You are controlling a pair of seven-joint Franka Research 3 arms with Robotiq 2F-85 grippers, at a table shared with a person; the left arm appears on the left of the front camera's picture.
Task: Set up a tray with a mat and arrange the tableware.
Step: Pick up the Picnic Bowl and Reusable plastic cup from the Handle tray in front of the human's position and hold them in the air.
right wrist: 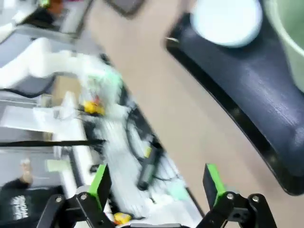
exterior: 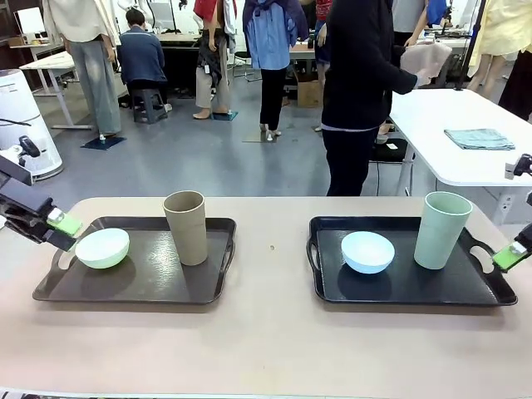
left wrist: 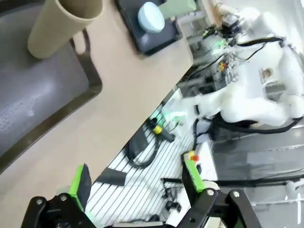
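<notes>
Two dark trays are set side by side on the table (exterior: 266,349). In the left tray (exterior: 125,298) the mint green bowl (exterior: 102,248) is placed near the left end and the tan-brown cup (exterior: 186,226) is stood upright a little apart from it. In the right tray (exterior: 416,298) the light blue bowl (exterior: 367,251) is placed left of the middle and the sage green cup (exterior: 443,229) is stood upright just beside it. Whether a mat is laid in each tray cannot be told.

The left gripper (exterior: 65,231) is held high above the table, clear of the mint green bowl, spread wide with nothing in it. The right gripper (exterior: 509,254) is held by the right end of the right tray, also spread wide and empty.

The job looks nearly done, and the step in hand is guessed to be drawing the empty grippers back. If the mint green bowl is to be moved, only its thin rim should be pinched, softly, because light plastic is easily slid or tipped. It should be lifted straight up and kept away from the tan-brown cup, which could be knocked over. Otherwise the grippers should be drawn back slowly so no tray is bumped
</notes>
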